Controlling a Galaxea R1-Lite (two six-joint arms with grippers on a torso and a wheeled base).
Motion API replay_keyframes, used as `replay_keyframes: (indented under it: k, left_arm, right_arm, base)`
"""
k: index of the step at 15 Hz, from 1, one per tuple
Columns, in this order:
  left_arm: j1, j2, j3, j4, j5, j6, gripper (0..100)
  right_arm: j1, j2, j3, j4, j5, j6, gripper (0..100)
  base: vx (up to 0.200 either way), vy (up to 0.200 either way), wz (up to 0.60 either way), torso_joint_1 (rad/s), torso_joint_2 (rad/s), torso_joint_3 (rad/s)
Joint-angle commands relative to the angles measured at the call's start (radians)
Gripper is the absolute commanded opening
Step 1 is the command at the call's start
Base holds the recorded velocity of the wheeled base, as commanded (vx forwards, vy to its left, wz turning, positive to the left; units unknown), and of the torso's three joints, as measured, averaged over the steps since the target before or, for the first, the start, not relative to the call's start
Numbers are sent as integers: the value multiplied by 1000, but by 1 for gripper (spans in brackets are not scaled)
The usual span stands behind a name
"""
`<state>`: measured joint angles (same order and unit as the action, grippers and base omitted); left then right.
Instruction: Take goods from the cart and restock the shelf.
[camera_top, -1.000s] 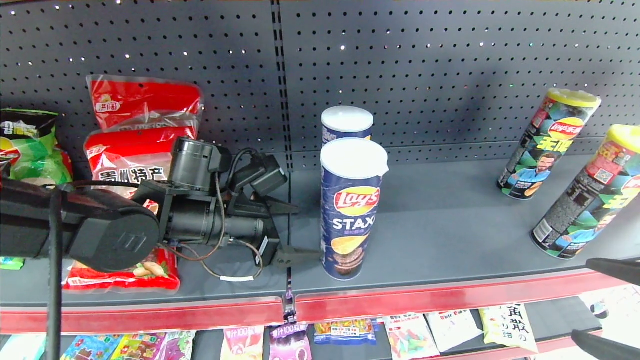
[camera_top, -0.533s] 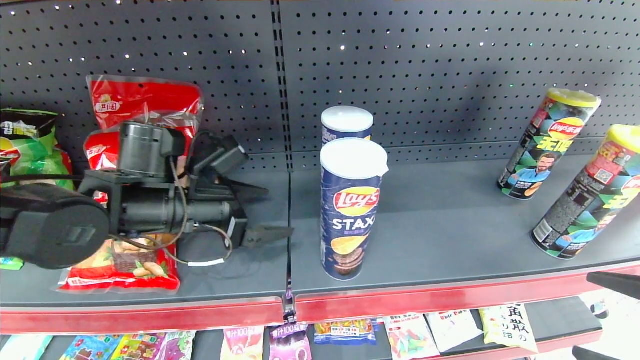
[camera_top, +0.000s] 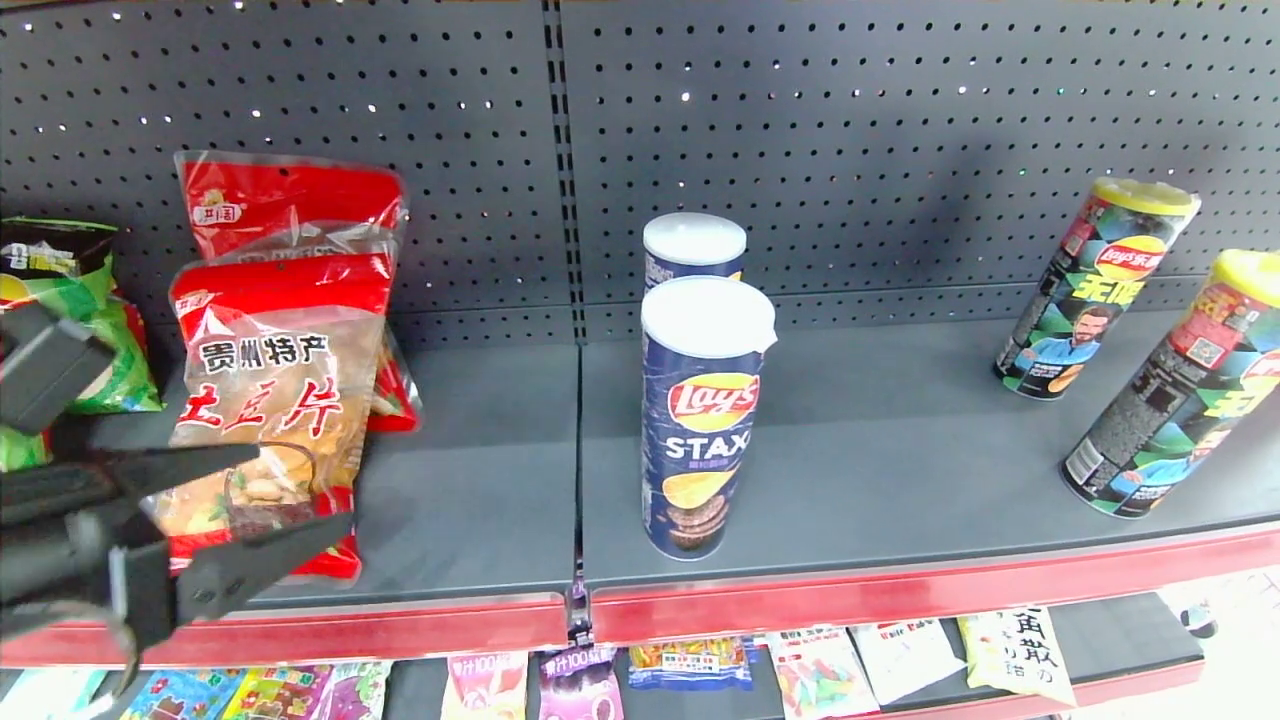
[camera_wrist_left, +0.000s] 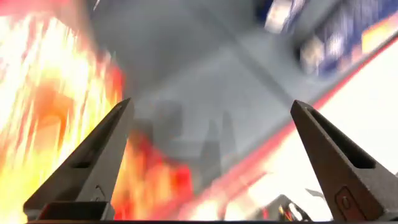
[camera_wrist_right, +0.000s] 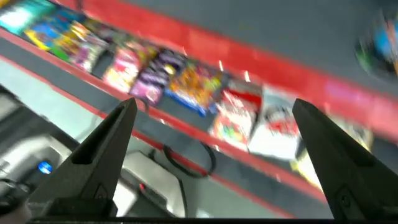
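Observation:
Two blue chip cans stand mid-shelf, one (camera_top: 705, 420) in front and one (camera_top: 694, 245) behind it. My left gripper (camera_top: 305, 485) is open and holds nothing, low at the left by the shelf's red front edge (camera_top: 900, 595), in front of a red snack bag (camera_top: 275, 350). The left wrist view has the left gripper (camera_wrist_left: 212, 104) open over the grey shelf (camera_wrist_left: 205, 68), with the red bag (camera_wrist_left: 43, 112) blurred to one side. In the right wrist view my right gripper (camera_wrist_right: 214, 104) is open and empty, facing snack packs (camera_wrist_right: 186, 81) on a lower shelf.
A second red bag (camera_top: 285, 195) leans on the pegboard, and a green bag (camera_top: 70, 310) sits at the far left. Two yellow-lidded cans (camera_top: 1095, 285) (camera_top: 1175, 390) tilt at the right. Bare shelf (camera_top: 900, 450) lies between them and the blue cans.
My left arm has drawn back leftward and toward the shelf's front edge, away from the front blue can. The right gripper's fingers have left the head view's lower right corner.

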<state>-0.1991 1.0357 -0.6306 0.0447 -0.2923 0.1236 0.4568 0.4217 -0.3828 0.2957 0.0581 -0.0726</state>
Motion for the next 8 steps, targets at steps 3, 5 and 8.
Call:
replay_keyframes:
  k: [3,5,8]
  left_arm:
    - [20,-579,207,385,237,-98,100]
    - [33,-660,252,419,275,-110,100]
    - [158,-757,289,486,306,-122,100]
  right_arm:
    - [-104,-267,-64,290,-49,-1,100]
    - [-155,-282,-76,335,-49,-1,100]
    - [-329,-293,-64,355,-49,-1,100]
  base:
    - [0,0,0,0,0,0]
    - [0,0,0,0,0,0]
    - [0,0,0,0,0,0]
